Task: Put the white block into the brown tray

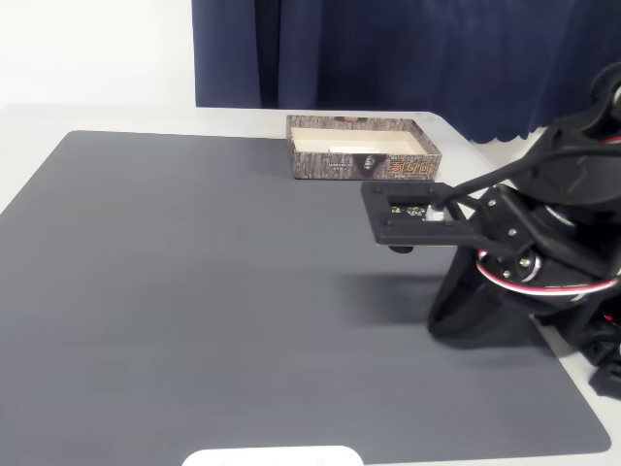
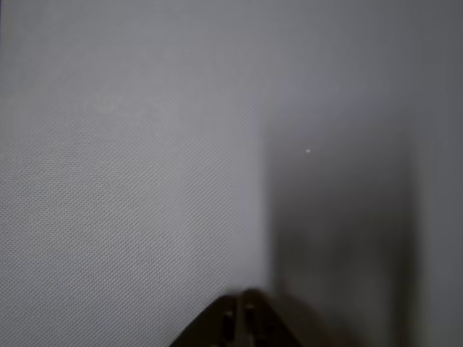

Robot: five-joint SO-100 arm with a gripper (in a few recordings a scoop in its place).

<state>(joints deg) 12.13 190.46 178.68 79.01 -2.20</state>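
The brown tray [image 1: 361, 167] stands at the back of the dark mat, its mottled front wall with gold lettering facing me. On its cream floor lies a flat paler shape that looks like the white block [image 1: 357, 149]. In the fixed view my black gripper [image 1: 378, 209] hovers low over the mat, just in front of the tray's right half and pointing down. In the wrist view the fingertips [image 2: 230, 322] meet at the bottom edge over bare grey mat. The gripper [image 2: 239, 316] is shut with nothing between its fingers.
The arm's folded body [image 1: 529, 262] and red-white cables fill the right side of the mat. A dark blue curtain [image 1: 408, 49] hangs behind the table. A white object [image 1: 272, 456] pokes in at the bottom edge. The grey mat [image 1: 194, 291] spreads out to the left.
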